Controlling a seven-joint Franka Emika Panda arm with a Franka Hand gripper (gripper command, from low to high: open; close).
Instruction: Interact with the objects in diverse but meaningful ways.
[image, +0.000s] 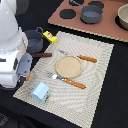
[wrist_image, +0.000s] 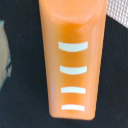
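Under your wrist camera, orange ridged bread loaf (wrist_image: 72, 60) fills view over dark tabletop (wrist_image: 20, 100); gripper state: cannot tell; pale blue carton (image: 40, 92) on mat (image: 95, 75).

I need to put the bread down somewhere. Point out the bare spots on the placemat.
The placemat is bare on the exterior view's right, past the knife, and between the fork and the pale blue carton. It is crowded around the tan plate and by the arm.
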